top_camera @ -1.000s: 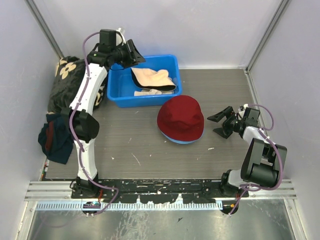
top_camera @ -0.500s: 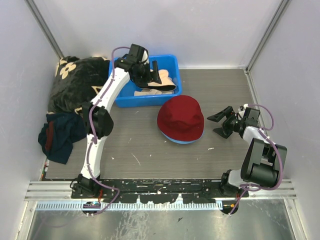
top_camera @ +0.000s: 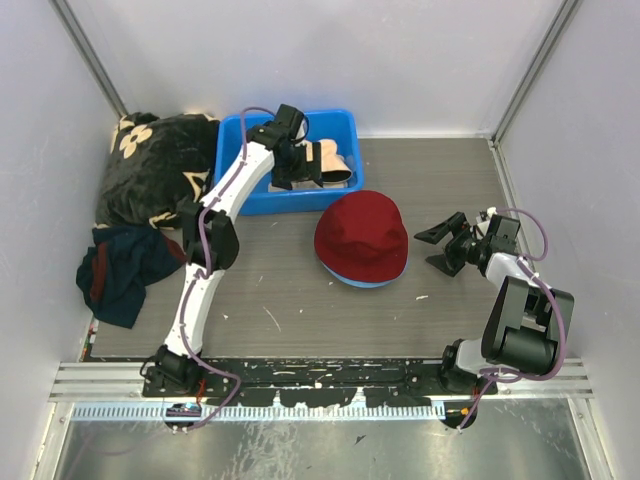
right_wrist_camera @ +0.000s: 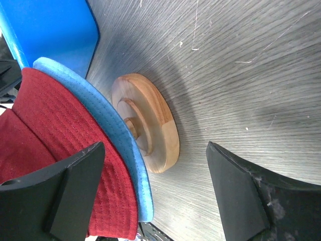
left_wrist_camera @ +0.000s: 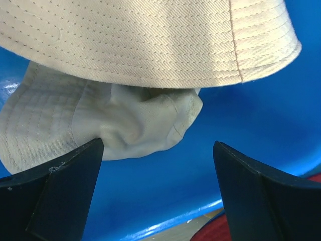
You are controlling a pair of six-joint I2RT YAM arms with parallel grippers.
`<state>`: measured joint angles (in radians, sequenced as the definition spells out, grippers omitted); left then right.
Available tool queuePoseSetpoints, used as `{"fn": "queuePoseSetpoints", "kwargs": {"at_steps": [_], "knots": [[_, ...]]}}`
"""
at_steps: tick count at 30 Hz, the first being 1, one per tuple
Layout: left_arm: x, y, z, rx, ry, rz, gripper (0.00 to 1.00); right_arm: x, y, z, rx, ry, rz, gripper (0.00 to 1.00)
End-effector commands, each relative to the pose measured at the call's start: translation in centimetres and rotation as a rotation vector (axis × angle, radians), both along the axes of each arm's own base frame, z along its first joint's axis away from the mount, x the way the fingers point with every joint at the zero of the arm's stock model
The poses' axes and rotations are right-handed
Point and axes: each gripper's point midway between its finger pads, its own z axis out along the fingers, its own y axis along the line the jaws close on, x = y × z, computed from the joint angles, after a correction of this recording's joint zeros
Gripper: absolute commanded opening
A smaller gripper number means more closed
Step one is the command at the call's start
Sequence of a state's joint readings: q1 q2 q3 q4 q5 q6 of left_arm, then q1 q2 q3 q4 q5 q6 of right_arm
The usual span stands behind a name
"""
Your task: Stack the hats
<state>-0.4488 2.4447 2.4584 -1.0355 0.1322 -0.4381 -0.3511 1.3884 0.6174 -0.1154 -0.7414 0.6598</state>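
L arm swung over into blue bin [top_camera: 342, 125]; L jaws widened, spread above cream hats [left_wrist_camera: 150, 40]. Red hat [top_camera: 360, 235] sat on blue hat [top_camera: 365, 284], mid-desk [top_camera: 280, 290]. R jaws stayed spread, empty

Grey table [top_camera: 300, 290] bears blue bin [top_camera: 290, 202], flowered blanket [top_camera: 150, 170], navy cloth [top_camera: 115, 275], wooden stand [right_wrist_camera: 150, 125].

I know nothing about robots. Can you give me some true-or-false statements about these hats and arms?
1. The dark red hat sits on the light blue hat. True.
2. The left gripper is clamped on a cream hat. False: it is open over the cream hats, holding nothing.
3. The cream hats lie in the blue bin. True.
4. The right gripper holds the dark red hat. False: it is open, beside that hat, holding nothing.
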Motion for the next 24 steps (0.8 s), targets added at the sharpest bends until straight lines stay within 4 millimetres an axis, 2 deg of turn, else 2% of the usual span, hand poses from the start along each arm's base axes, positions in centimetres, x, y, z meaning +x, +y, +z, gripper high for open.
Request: {"fn": "queuePoseSetpoints", "kwargs": {"at_steps": [1, 8, 18, 24], "knots": [[0.3, -0.7, -0.5, 0.025, -0.022, -0.012, 0.99, 0.8, -0.3, 1.4, -0.018, -0.077, 0.013, 0.88], [0.7, -1.0, -2.3, 0.053, -0.009, -0.007, 0.98, 0.8, -0.3, 1.1, -0.021, -0.073, 0.016, 0.87], [0.7, 0.2, -5.7, 0.149, 0.029, 0.01, 1.0, 1.0, -0.3, 0.9, -0.014, -0.071, 0.017, 0.87], [0.9, 1.0, -7.1, 0.198, 0.037, 0.029, 0.96, 1.0, -0.3, 0.9, -0.015, -0.071, 0.017, 0.87]]}}
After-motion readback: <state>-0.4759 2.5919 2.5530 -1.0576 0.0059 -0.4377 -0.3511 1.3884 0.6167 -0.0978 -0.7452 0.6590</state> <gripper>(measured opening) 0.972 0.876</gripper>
